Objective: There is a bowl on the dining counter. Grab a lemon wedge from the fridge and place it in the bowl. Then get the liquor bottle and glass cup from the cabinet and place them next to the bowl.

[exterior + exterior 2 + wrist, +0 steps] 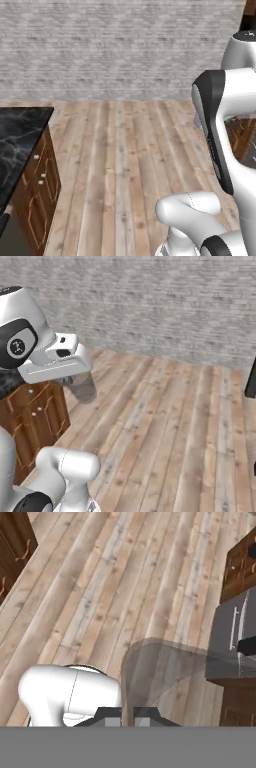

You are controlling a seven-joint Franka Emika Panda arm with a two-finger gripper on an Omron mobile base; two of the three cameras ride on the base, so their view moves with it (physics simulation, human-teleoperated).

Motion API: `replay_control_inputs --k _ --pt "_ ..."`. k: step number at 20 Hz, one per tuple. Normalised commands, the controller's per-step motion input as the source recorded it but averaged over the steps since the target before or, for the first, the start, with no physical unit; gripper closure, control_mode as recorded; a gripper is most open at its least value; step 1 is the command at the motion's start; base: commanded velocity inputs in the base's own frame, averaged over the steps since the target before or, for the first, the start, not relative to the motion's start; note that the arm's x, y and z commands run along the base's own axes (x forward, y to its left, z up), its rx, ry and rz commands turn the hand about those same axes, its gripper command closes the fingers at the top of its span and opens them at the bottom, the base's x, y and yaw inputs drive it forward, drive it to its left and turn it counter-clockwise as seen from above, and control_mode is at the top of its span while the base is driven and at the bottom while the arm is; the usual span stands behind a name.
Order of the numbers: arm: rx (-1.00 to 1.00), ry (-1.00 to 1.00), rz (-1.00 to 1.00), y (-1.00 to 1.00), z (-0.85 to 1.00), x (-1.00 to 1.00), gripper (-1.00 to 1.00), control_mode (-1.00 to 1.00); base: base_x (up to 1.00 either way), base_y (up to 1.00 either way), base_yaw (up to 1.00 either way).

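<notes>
A clear glass cup (pixel 82 387) is held in the closed two-finger gripper (pixel 128 713), its wall clamped between the fingertips; in the hand view it is seen as a translucent, rounded shape over the plank floor (pixel 125 150). The cup is carried upright, just below the hand, with its long axis vertical. A black marble worktop (pixel 20 135) over knobbed wooden drawers (pixel 30 416) lies at the near left. It cannot be judged which way the bowl lies from the hand. No writing or label can be read.
</notes>
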Motion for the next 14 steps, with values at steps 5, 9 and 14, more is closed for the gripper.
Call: replay_control_inputs --k 5,9,14 --pt "0.00 0.00 0.00 0.00 0.00 0.00 1.00 1.00 1.00 0.03 0.23" --pt "0.00 0.00 0.00 0.00 0.00 0.00 1.00 1.00 1.00 0.03 0.25" --pt "0.00 0.00 0.00 0.00 0.00 0.00 1.00 1.00 1.00 0.03 0.31"
